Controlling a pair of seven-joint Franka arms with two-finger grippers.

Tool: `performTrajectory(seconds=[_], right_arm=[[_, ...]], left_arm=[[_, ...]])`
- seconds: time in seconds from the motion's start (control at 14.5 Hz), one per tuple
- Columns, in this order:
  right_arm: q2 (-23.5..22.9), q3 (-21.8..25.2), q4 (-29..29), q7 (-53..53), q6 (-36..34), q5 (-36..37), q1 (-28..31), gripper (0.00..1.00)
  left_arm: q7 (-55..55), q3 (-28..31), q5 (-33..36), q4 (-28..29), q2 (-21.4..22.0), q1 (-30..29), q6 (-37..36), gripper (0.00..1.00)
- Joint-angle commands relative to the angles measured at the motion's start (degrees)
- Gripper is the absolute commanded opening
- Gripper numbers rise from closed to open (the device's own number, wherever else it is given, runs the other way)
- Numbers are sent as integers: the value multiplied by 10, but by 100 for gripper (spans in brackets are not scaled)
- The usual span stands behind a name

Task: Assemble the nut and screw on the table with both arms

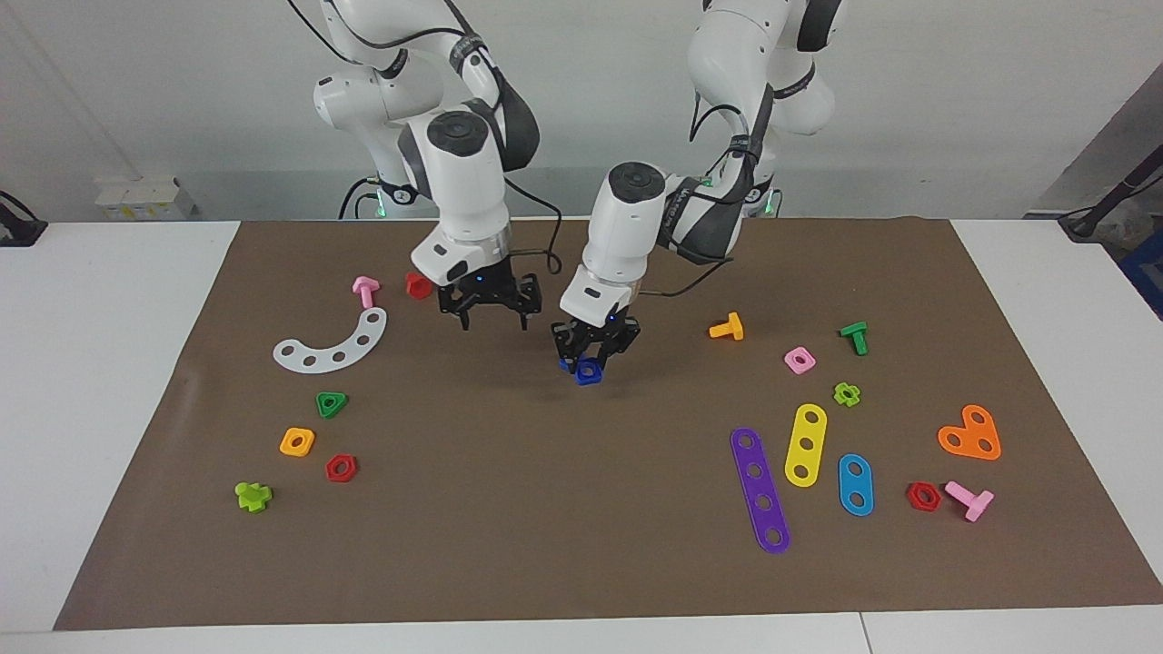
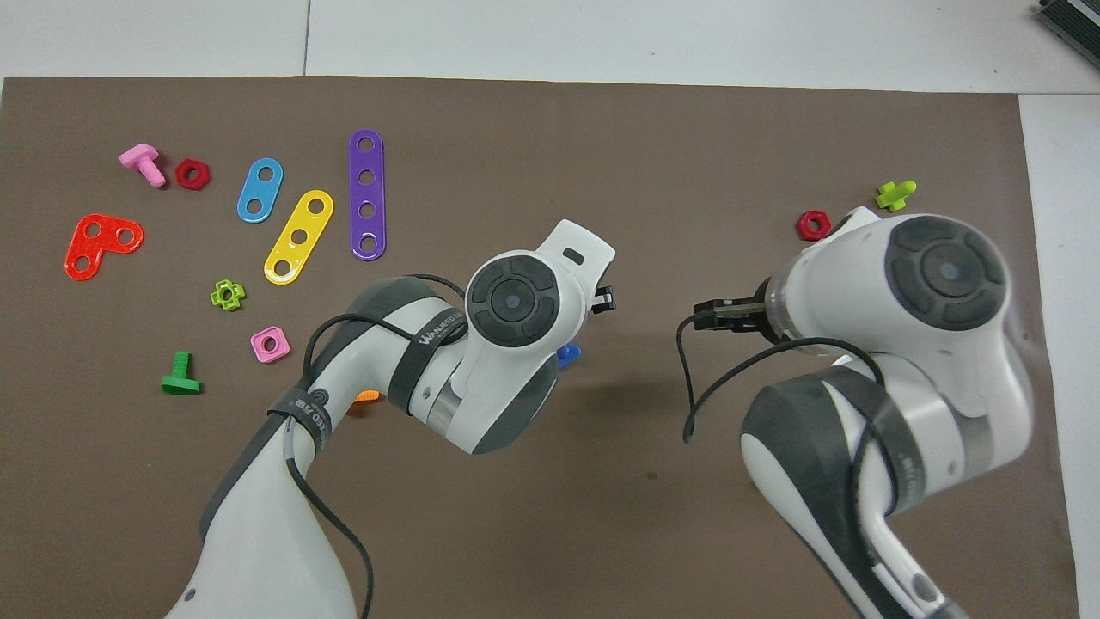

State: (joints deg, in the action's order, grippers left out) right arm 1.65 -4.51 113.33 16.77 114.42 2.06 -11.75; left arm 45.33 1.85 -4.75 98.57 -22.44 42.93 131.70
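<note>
The left arm reaches over the middle of the brown mat (image 1: 545,509) on the table. Its left gripper (image 1: 591,356) points down, shut on the dark-blue nut (image 1: 589,371), which sits at the fingertips well above the mat. A small dark-blue bit (image 1: 565,365) beside the nut may be the screw; I cannot tell. In the overhead view the left wrist hides the gripper and only a blue edge (image 2: 567,354) shows. My right gripper (image 1: 492,313) hangs open and empty above the mat beside it, toward the right arm's end; it also shows in the overhead view (image 2: 718,315).
A red nut (image 1: 417,284), pink bolt (image 1: 365,291) and white curved strip (image 1: 332,347) lie near the right gripper. An orange bolt (image 1: 727,327), pink square nut (image 1: 800,360), green bolt (image 1: 855,337) and coloured strips (image 1: 760,489) lie toward the left arm's end.
</note>
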Motion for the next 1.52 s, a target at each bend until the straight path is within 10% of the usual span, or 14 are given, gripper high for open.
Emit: performTrajectory(seconds=[0.0,0.83,1.45], right_arm=[[43,-2,12,-53,-13,-2,50,100],[-32,-2,-223,-53,-154,0,136,100],[-24,-2,-196,-53,-175,0,138,100]], left_arm=[[5,11,-4,-3,-5,19,-31,0],[13,10,-3,41,-5,26,-36,0],[16,10,-30,17,-3,22,-84,0]])
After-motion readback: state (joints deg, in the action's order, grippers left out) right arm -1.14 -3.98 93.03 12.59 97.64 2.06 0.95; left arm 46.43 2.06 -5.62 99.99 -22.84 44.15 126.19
